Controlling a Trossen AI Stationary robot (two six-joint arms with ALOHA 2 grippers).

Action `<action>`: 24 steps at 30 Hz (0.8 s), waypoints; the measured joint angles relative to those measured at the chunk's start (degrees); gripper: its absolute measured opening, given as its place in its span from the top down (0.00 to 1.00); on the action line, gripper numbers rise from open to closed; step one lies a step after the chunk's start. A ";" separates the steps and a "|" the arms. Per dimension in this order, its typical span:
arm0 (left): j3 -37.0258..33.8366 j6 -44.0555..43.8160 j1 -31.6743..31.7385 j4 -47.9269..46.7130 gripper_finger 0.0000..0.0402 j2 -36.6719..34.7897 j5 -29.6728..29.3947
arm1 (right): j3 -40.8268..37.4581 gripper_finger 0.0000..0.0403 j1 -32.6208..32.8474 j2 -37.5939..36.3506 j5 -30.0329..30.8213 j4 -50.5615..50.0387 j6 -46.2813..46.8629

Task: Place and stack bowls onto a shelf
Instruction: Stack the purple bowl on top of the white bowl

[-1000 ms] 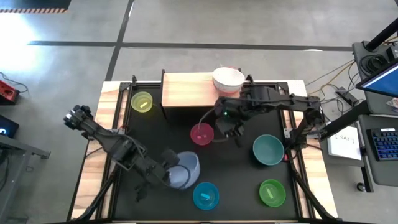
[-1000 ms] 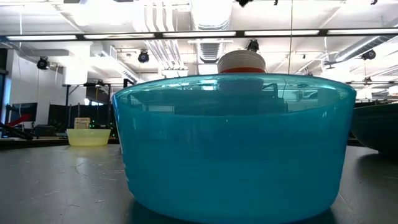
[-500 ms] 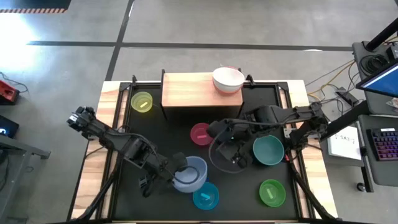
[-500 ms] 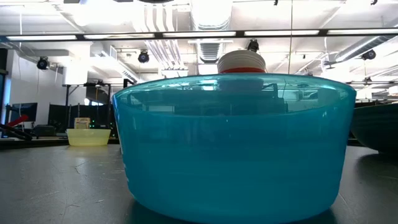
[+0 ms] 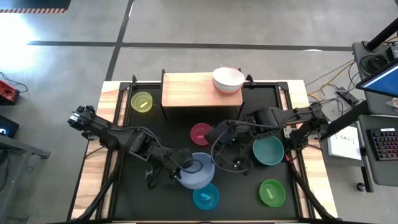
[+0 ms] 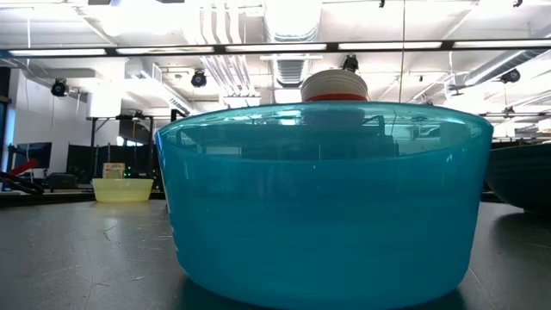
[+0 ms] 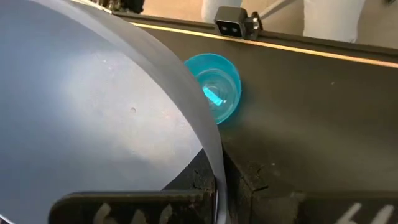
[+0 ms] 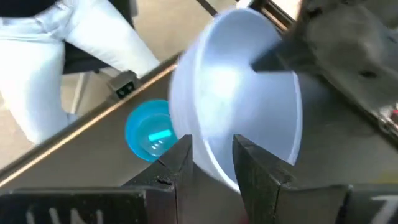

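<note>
High view: left gripper (image 5: pixel 186 167) clamps lavender-blue bowl (image 5: pixel 198 172) by the rim, well in front of shelf (image 5: pixel 189 91), prob. for handover. Right wrist view: right gripper (image 8: pixel 211 163) part-open, empty, straddling bowl's rim.

A few characters, about "SA3", are readable on the white box at the right in the high view.

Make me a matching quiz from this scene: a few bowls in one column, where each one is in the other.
Bowls:
1. white bowl
2. lavender bowl
3. yellow-green bowl
4. green bowl

Places:
A. held by the left hand
B. on the table, left of the shelf
C. on the shelf
D. near the table's front right corner

Pairs: 1-C, 2-A, 3-B, 4-D
</note>
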 joint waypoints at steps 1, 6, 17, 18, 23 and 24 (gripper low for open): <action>0.00 0.26 0.21 0.16 1.00 0.00 -0.06 | 0.00 0.74 0.02 0.17 -0.22 -0.02 0.00; 0.00 3.40 1.25 1.35 1.00 0.00 0.01 | 0.00 0.74 0.12 1.33 -0.49 -0.08 0.06; 0.00 6.58 3.29 2.12 1.00 0.04 -0.02 | 0.00 0.75 0.27 3.29 -4.78 -0.24 0.61; 0.00 6.94 3.30 2.20 1.00 0.04 -0.02 | 0.00 0.76 0.29 3.29 -4.86 -0.20 0.63; 0.00 7.69 3.40 2.21 1.00 0.04 -0.10 | 0.00 0.82 0.29 3.29 -5.28 -0.24 1.09; 0.00 7.75 3.39 2.27 1.00 0.04 -0.15 | 0.00 0.84 0.32 3.29 -5.43 -0.26 1.61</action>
